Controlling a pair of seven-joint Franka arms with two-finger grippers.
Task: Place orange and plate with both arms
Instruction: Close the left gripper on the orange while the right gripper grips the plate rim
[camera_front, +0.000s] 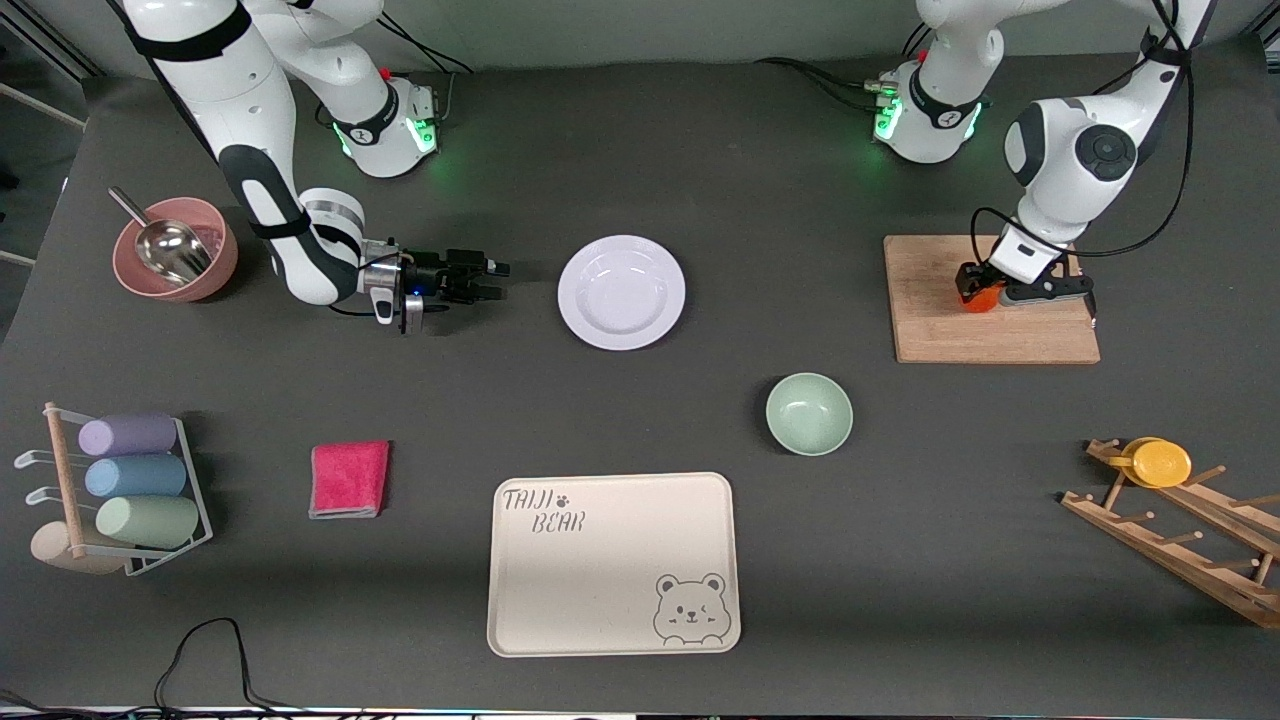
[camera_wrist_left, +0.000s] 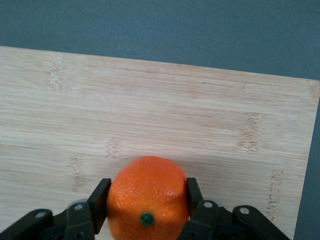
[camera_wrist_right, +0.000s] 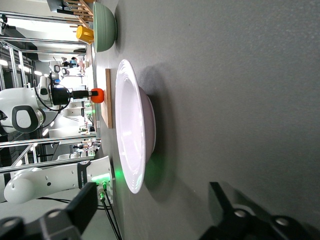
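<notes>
The orange (camera_front: 979, 298) sits on a wooden board (camera_front: 990, 335) at the left arm's end of the table. My left gripper (camera_front: 975, 288) is shut on it. In the left wrist view the black fingers (camera_wrist_left: 99, 200) press both sides of the orange (camera_wrist_left: 147, 192) over the board (camera_wrist_left: 150, 100). The white plate (camera_front: 621, 292) lies flat mid-table. My right gripper (camera_front: 497, 280) is open and low over the table, just beside the plate toward the right arm's end. In the right wrist view the plate's rim (camera_wrist_right: 132, 125) is ahead of the open right gripper (camera_wrist_right: 152, 200), not between its fingers.
A pale green bowl (camera_front: 809, 413) and a cream bear-printed tray (camera_front: 613, 563) lie nearer the front camera than the plate. A pink cloth (camera_front: 349, 479), a cup rack (camera_front: 120, 490) and a pink bowl with a scoop (camera_front: 175, 250) are at the right arm's end. A wooden rack holds a yellow cup (camera_front: 1160, 462).
</notes>
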